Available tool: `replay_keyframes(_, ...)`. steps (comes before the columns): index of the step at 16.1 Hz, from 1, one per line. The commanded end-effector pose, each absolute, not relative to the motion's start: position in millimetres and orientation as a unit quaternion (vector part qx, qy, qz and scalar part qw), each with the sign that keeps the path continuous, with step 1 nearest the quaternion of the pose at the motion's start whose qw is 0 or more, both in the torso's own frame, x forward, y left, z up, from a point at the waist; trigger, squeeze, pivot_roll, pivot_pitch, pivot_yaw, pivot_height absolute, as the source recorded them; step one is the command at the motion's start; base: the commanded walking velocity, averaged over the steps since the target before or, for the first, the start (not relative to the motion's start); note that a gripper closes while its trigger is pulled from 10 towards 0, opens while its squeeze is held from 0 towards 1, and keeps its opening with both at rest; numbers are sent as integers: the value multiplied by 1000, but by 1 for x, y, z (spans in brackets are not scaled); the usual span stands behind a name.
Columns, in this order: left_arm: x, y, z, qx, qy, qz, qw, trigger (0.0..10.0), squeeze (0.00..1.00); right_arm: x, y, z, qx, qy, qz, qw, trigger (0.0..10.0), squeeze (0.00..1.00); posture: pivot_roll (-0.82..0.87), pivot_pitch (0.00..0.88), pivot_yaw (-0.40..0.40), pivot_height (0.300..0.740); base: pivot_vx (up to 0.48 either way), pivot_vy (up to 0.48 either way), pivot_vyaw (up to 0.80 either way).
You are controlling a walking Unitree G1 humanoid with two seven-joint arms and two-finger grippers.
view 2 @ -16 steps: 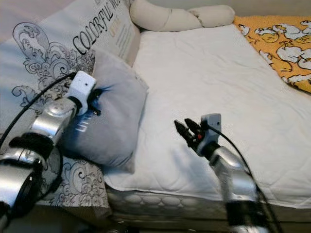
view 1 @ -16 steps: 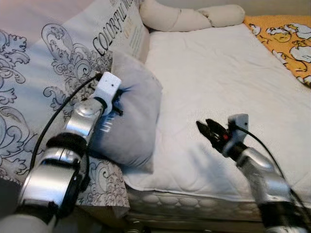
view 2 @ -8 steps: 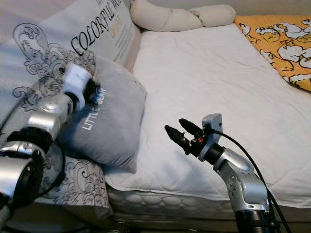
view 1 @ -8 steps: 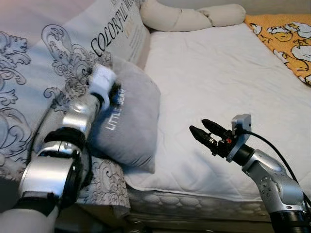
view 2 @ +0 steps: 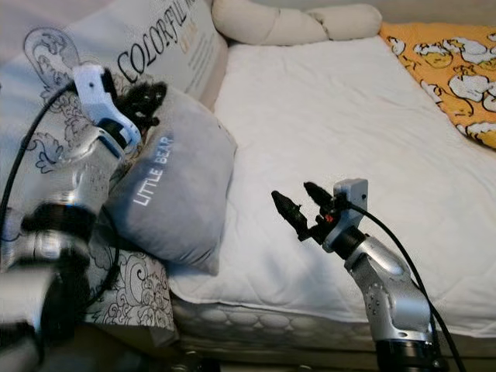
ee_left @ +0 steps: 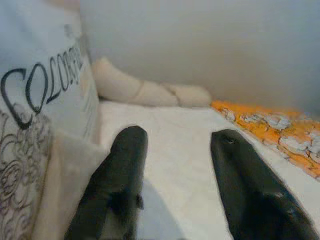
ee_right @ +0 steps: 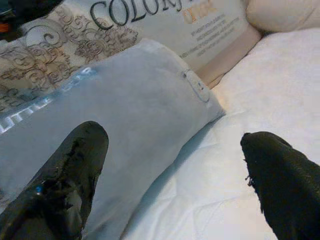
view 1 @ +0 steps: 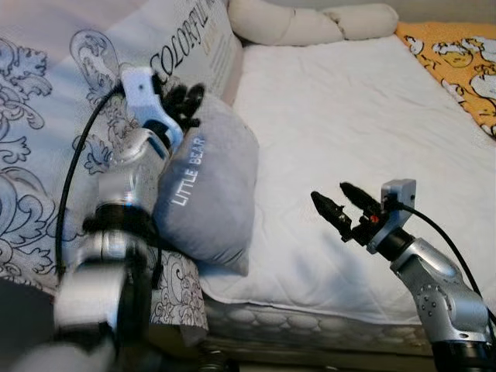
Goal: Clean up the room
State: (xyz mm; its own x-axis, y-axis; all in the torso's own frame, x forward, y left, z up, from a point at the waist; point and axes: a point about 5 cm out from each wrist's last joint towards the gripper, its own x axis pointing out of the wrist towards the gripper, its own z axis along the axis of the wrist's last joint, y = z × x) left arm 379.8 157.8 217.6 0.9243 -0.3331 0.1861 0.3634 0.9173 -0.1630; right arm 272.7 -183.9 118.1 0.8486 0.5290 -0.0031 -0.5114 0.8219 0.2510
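Low at the right of the frame, the right gripper (view 1: 335,201) hovers with fingers spread above the white mattress (view 1: 349,116), while further back at upper left the left gripper (view 1: 184,99), jaws parted, sits at the top edge of the grey pillow (view 1: 208,194) against the patterned quilt (view 1: 46,116).

Bare mattress (view 1: 364,116) lies open ahead; the grey pillow (view 1: 209,194) and patterned quilt (view 1: 46,116) crowd the left.

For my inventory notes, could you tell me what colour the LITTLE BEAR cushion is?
The cushion is plain grey with white lettering, clearest in the left eye view.
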Motion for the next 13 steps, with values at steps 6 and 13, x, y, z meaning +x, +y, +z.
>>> replay_keyframes(6,325,144,214,-35,-78,-140,986,10000,957,268,-181,114,68,45,150,985,10000,1000,-33,0,79,740,0,-151,0)
replay_keyframes(13,281,183,157,34,18,-27,999,10000,937,272,-175,114,75,40,90,992,10000,1000,-23,0,31,740,0,-480,0)
